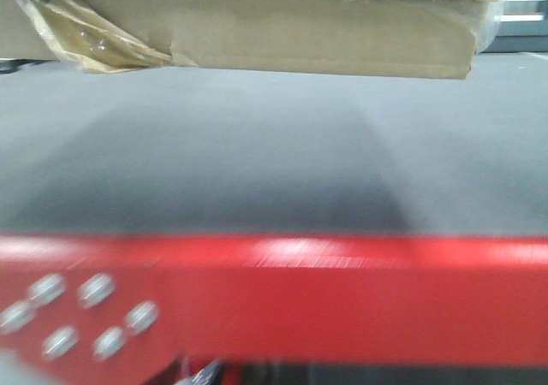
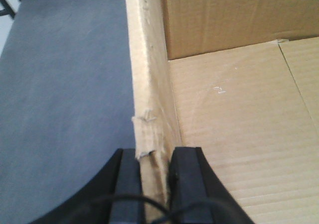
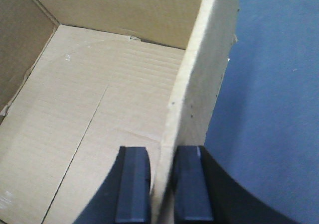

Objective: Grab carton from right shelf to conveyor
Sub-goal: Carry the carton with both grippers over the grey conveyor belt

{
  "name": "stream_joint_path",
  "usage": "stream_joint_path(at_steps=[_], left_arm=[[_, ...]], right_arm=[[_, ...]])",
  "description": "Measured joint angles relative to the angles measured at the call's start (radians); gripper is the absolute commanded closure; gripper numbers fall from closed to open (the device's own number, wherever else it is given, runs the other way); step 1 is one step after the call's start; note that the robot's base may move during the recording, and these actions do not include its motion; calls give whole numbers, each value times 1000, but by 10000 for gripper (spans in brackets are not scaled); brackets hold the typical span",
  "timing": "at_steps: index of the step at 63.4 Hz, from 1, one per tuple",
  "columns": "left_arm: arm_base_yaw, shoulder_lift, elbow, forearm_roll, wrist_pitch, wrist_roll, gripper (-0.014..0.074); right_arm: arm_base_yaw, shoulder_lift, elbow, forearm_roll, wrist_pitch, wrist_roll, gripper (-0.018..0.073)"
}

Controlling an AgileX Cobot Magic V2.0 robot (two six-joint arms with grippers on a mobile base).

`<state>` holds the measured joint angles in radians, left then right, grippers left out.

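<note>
Front view: badly blurred. carton sits along the top of the frame, its upper part and left end cut off. Wrinkled yellowish tape on its lower left corner. Below it, the dark grey conveyor fills the middle, with a darker shadow patch under the box. Cannot tell whether the box bottom touches the belt or hangs just above it. Red strip runs across the foot of the frame, with a cluster of round bolt heads at its left end, smeared. Neither arm shows here.

Left wrist view: left gripper at the bottom edge, cut off below. Black jaws nearly closed, pinching the carton's thin upright side wall, one jaw outside over the belt, one inside the box. The wall's top edge is frayed just ahead of the jaws. Open box interior to the right, belt to the left; the box bottom's contact with the belt is hidden by the wall.

Right wrist view: right gripper, jaws likewise drawn close on the opposite side wall, one inside, one outside. Box floor and far wall to the left, belt to the right, bluish here. Jaw bases out of frame
</note>
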<state>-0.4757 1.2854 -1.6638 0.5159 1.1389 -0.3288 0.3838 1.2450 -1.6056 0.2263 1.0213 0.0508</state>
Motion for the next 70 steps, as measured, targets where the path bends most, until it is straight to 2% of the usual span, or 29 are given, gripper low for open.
stream_joint_path(at_steps=[70], left_arm=[[0,0,0,7,0,0,607]], right_arm=[[0,0,0,6,0,0,627]])
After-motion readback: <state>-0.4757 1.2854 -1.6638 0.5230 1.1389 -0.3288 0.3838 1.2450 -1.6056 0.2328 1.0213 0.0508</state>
